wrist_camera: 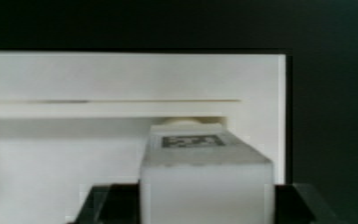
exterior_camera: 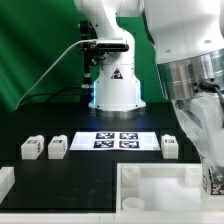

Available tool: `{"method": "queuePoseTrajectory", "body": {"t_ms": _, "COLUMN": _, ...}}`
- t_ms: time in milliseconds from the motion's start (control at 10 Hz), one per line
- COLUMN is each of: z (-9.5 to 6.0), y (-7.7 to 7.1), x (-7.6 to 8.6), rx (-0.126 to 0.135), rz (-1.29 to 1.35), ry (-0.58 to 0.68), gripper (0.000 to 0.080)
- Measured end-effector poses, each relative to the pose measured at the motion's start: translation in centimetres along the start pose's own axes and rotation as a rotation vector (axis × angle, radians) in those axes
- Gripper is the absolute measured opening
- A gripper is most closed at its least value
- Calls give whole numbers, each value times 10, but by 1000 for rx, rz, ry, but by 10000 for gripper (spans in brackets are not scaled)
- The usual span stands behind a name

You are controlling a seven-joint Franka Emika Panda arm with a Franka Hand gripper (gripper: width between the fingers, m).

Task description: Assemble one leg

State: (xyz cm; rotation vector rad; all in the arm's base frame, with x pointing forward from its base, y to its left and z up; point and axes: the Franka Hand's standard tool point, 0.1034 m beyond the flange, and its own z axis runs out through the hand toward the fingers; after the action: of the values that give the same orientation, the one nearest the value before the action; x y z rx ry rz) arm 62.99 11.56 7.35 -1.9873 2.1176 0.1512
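The black table (exterior_camera: 60,178) carries everything, and the robot arm (exterior_camera: 190,60) fills the exterior view's right side, bending down toward the near edge. At that near edge sits the large white tray-like part (exterior_camera: 160,187) with its raised rim, and the gripper (exterior_camera: 212,172) hangs just above its corner on the exterior view's right. Farther back, the marker board (exterior_camera: 117,141) lies flat at the middle of the table. Three loose legs stand around it: two (exterior_camera: 32,149) (exterior_camera: 57,148) close together toward the exterior view's left, one (exterior_camera: 171,146) just beside the board on the right. The wrist view shows the leg (wrist_camera: 204,165), tag facing the camera, sitting between the dark fingers (wrist_camera: 108,205) over the white tray; the fingers appear to pinch it, though contact is mostly out of frame.
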Motion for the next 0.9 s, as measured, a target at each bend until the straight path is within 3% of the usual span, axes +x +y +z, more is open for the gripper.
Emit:
{"method": "queuePoseTrajectory", "body": {"t_ms": 300, "z": 0, "y": 1, "x": -1, "rx": -10, "rz": 18, "ry": -2, "gripper": 299}}
{"method": "queuePoseTrajectory", "body": {"t_ms": 500, "z": 1, "y": 2, "x": -1, "rx": -14, "rz": -54, "ry": 1, "gripper": 543}}
{"method": "queuePoseTrajectory", "body": {"t_ms": 600, "z": 0, "y": 3, "x": -4, "rx": -34, "rz": -238, "ry": 6, "gripper": 615}}
{"method": "queuePoseTrajectory", "body": {"t_ms": 800, "z": -4, "y": 2, "x": -8, "rx": -66, "rz": -671, "ry": -5, "gripper": 643}}
{"method": "queuePoseTrajectory", "body": {"t_ms": 900, "z": -3, "y": 2, "x": -7, "rx": -67, "rz": -687, "ry": -4, "gripper": 648}}
